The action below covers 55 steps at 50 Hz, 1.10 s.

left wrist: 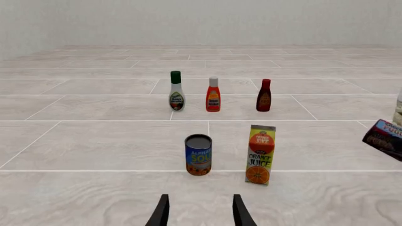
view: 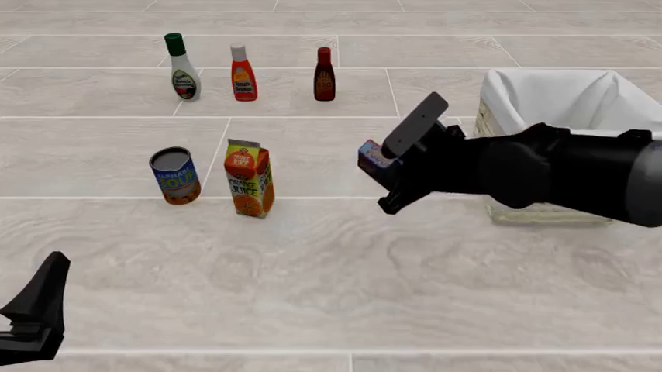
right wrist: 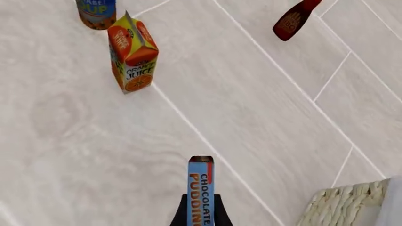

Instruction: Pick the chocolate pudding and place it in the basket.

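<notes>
Above floor: chocolate pudding (right wrist: 201,193) in right gripper (right wrist: 201,214)

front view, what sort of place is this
Probably a simulated grocery-sorting bench: a pale tiled surface with a row of sauce bottles, a soup can, an orange juice carton and a lined wicker basket.

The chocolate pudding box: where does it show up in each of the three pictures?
Left wrist view: the chocolate pudding sits at the picture's right edge, partly cut off.
Front view: just right of centre, held off the table in the right hand, left of the basket.
Right wrist view: bottom centre, edge-on between the fingers.
Shared landmark: the orange juice carton appears in all three.
</notes>
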Motion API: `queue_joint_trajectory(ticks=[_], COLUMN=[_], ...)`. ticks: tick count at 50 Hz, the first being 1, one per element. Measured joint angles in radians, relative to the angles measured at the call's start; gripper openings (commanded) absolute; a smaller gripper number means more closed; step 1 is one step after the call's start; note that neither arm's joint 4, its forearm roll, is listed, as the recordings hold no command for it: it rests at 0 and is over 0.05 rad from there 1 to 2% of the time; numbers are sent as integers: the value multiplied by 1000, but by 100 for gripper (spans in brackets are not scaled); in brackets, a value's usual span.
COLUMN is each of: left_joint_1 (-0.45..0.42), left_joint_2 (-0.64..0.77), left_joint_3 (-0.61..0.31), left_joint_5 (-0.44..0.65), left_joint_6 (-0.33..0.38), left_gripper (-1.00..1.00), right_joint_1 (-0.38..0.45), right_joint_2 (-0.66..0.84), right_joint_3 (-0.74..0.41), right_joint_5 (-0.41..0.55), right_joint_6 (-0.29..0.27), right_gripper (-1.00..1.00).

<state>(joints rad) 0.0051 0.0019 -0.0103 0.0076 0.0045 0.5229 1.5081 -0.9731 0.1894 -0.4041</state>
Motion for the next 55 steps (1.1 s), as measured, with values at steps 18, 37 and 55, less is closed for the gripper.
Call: queue_joint_trajectory(ticks=[18, 37, 55], left_joint_1=[0, 0, 0], left_joint_2=[0, 0, 0], left_joint_3=[0, 3, 3], left_joint_5=[-1, -3, -3], left_joint_6=[0, 0, 0], left_gripper=[100, 100, 100], right_joint_1=[-4, -34, -96], right_joint_2=[-175, -310, -394], right_joint_3=[30, 17, -39], right_joint_5=[78, 158, 239], right_joint_6=[28, 52, 76], right_gripper=[-100, -100, -100])
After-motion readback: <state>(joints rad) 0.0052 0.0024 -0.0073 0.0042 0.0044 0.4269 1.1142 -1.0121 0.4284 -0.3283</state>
